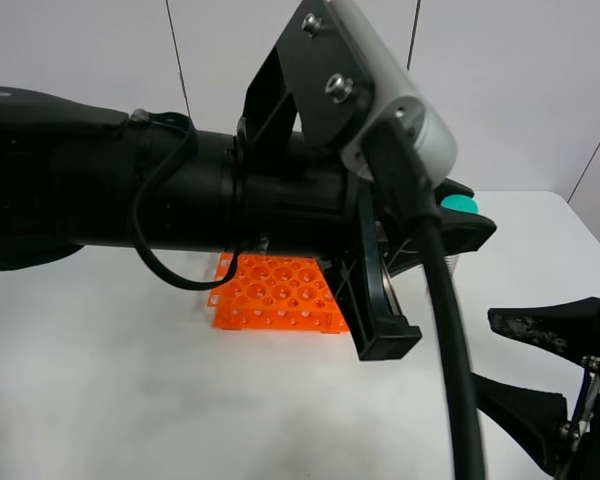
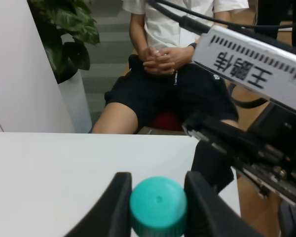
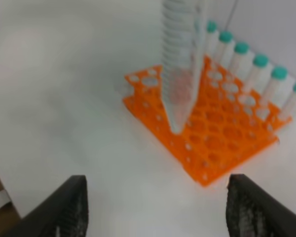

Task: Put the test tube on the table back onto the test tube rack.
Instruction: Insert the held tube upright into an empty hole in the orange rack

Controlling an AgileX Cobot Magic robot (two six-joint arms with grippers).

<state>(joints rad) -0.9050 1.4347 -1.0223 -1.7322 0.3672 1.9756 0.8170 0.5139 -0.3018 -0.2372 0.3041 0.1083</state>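
Your left hand (image 2: 157,200): pinching teal-capped clear test tube (image 3: 180,74) | right hand (image 3: 155,207): wide apart, empty | test tube rack (image 3: 217,128): orange grid

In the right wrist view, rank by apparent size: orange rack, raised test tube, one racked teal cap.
1. test tube rack
2. test tube, though nearness to the camera inflates it
3. teal cap

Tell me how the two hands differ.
The left hand is shut on the test tube, gripping its teal cap; the right hand is open and empty. The left hand is high above the table; the right hand is lower. Both have black fingers.
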